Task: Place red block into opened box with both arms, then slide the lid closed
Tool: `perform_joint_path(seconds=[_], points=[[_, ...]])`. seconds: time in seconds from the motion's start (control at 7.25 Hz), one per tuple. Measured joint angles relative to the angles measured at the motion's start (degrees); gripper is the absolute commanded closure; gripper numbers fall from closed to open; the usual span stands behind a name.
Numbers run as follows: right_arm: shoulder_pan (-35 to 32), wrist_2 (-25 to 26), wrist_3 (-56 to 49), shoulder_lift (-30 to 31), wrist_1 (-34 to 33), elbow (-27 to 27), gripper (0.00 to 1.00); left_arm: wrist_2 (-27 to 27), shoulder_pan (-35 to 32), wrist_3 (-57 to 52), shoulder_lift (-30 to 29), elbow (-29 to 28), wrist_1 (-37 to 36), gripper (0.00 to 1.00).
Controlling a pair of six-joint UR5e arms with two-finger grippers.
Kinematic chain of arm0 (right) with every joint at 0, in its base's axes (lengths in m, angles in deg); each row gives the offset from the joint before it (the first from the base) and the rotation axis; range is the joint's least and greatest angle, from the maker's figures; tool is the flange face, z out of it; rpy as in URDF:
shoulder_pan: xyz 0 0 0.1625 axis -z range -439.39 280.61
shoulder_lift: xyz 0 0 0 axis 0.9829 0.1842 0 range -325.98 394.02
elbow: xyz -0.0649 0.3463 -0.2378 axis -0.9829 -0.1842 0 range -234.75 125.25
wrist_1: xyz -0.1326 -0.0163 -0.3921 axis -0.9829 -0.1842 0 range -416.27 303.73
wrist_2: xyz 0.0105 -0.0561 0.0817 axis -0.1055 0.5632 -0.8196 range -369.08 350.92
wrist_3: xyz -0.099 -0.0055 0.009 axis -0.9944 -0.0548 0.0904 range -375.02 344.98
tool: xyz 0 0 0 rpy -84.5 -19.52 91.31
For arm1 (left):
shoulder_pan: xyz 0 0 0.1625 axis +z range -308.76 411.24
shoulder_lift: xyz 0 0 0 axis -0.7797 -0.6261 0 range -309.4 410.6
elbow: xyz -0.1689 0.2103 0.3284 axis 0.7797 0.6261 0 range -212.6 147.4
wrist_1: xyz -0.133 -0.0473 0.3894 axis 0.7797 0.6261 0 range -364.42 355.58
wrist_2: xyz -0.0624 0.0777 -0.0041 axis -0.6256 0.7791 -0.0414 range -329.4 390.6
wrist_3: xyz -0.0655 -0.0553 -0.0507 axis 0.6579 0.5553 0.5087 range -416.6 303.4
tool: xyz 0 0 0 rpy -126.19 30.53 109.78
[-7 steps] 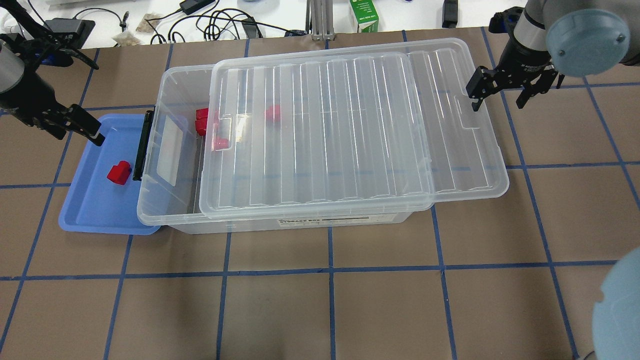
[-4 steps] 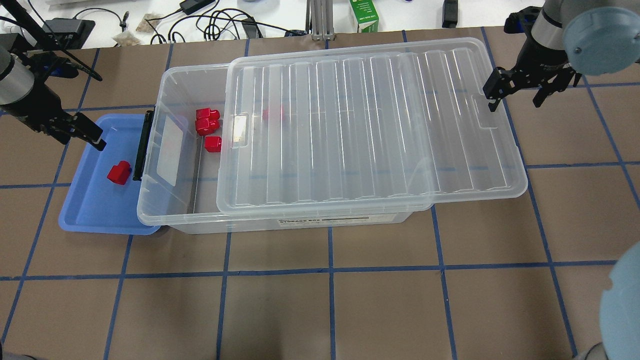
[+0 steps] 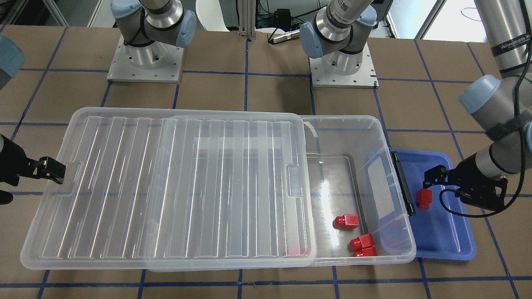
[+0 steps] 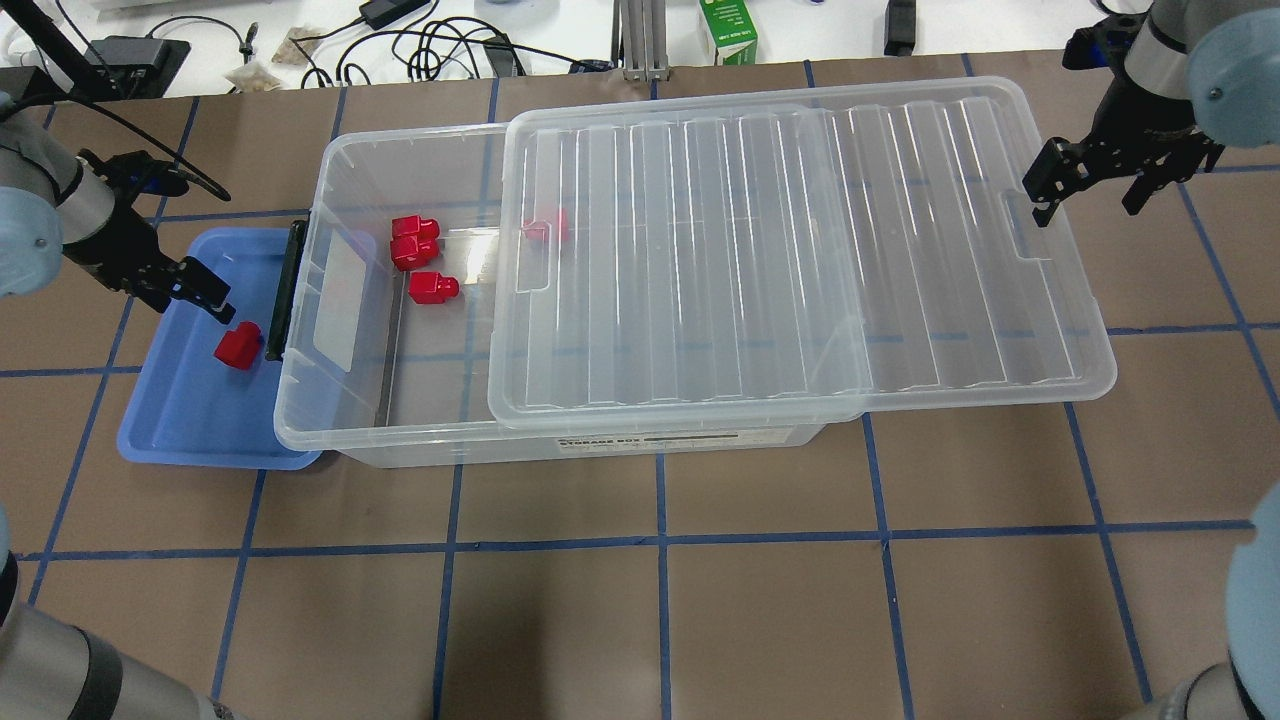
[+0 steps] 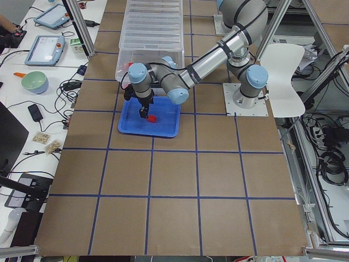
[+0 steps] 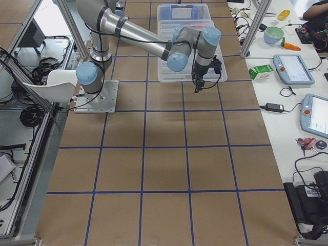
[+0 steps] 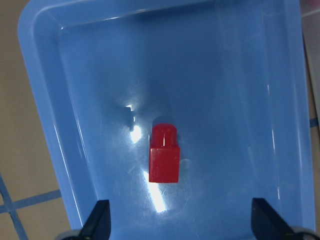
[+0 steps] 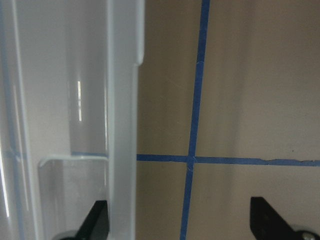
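Black left hand (image 7: 182, 225), jaws spread wide and holding nothing, hovers right above the red block (image 7: 164, 155). The block lies on its side in the blue tray (image 7: 75, 100), not in the box (image 4: 330, 400). The tray sits just beside the box's latch end. Three other red blocks (image 4: 415, 240) lie in the uncovered end. The lid (image 4: 800, 250) overhangs the opposite end. The right hand (image 4: 1088, 208), fingers apart, straddles the lid's short edge near the notch. Brown tabletop (image 4: 660, 620).

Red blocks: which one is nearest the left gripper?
The red block in the blue tray, beside the left gripper; the others lie inside the box.
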Motion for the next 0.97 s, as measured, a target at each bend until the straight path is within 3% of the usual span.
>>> perform_joint_path(seconds=[0.28,0.41,0.69,0.97], points=[[0.2,-0.2,0.0,0.6,0.3,-0.1,0.00,0.0,0.3,0.2,-1.5,3.9,-6.1,0.03],[0.0,-0.4,0.2,1.1,0.6,-0.6,0.00,0.0,0.4,0.3,-1.9,5.4,-7.9,0.12],[-0.7,-0.6,0.8,2.9,4.4,-4.6,0.00,0.2,0.7,0.1,-2.6,6.8,-9.6,0.59],[-2.2,-1.1,4.8,5.3,13.5,-10.3,0.00,1.4,0.9,0.1,-2.8,6.7,-9.8,0.94]])
